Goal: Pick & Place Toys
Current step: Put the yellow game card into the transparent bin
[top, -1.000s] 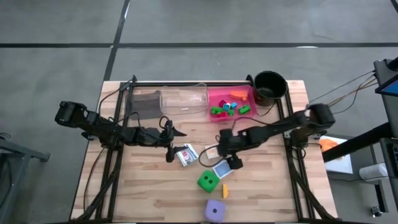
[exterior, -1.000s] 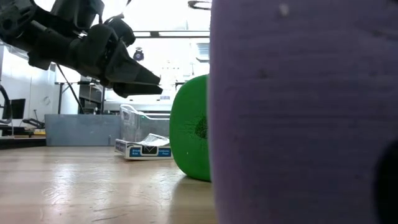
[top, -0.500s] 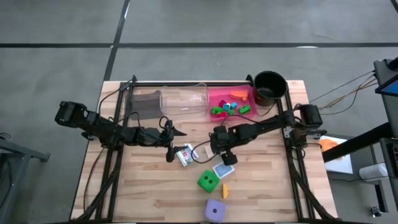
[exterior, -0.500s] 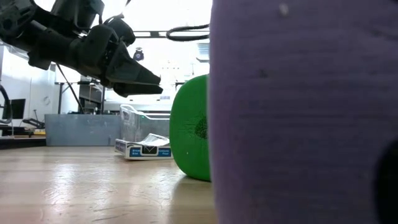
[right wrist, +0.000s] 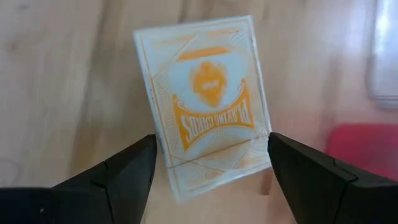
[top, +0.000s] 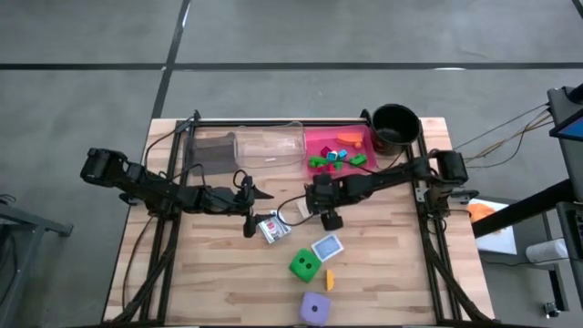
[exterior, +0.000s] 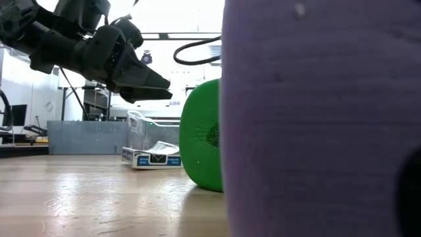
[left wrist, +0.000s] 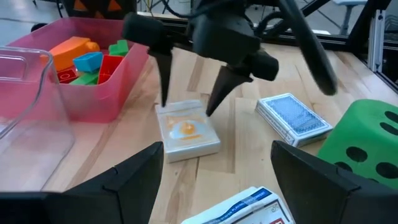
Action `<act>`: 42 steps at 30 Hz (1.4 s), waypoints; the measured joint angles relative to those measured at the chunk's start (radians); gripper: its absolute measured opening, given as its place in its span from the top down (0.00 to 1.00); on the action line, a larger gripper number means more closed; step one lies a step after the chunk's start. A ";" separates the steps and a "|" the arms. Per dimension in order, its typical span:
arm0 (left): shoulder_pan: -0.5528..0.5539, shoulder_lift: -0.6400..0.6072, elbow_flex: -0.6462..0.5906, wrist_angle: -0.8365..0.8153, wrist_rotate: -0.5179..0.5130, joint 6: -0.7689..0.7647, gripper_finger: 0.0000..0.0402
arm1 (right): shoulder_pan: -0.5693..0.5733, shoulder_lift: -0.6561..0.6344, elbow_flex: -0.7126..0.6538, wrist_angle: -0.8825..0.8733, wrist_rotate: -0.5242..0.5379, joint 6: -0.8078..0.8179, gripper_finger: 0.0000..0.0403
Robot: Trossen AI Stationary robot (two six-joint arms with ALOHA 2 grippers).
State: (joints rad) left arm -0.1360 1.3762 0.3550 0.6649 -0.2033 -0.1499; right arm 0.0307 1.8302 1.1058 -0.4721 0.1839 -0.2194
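My right gripper (top: pixel 319 208) is open and points down over an orange-printed white card pack (right wrist: pixel 202 106) that lies flat on the table. Its two fingers stand at the pack's two long sides, as the left wrist view (left wrist: pixel 186 107) shows, and I cannot tell if they touch it. My left gripper (top: pixel 255 208) is open and empty above a white-and-blue card box (top: pixel 273 228). A blue-backed card pack (top: pixel 326 247), a green die (top: pixel 304 265), an orange brick (top: pixel 330 279) and a purple die (top: pixel 315 309) lie toward the near edge.
A pink tray (top: pixel 314 138) holding several bright bricks, a clear tray (top: pixel 269 148) and a grey tray (top: pixel 211 150) stand along the far edge, with a round black pot (top: pixel 395 126) at the far right. The purple die (exterior: pixel 316 118) fills the right of the low view.
My right gripper has moved from beside the blue-backed pack toward the table's far and left edges, and now stands over the orange-printed pack. The blue-backed pack now lies uncovered.
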 joint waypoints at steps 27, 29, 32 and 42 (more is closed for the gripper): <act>-0.003 0.000 0.000 -0.057 0.132 -0.055 0.25 | 0.044 0.074 0.217 -0.214 -0.104 -0.007 0.24; -0.013 0.000 0.000 -0.099 0.217 -0.087 0.25 | 0.054 0.068 0.217 -0.208 -0.106 -0.005 0.24; -0.038 0.000 0.000 -0.155 0.254 -0.094 0.25 | 0.064 0.066 0.220 -0.203 -0.106 -0.004 0.24; -0.039 0.000 0.000 -0.123 0.030 -0.093 0.25 | 0.053 0.066 0.218 -0.201 -0.109 -0.048 0.24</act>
State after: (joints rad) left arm -0.1749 1.3762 0.3546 0.5419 -0.1730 -0.2428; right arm 0.0839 1.8957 1.3235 -0.6733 0.0748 -0.2678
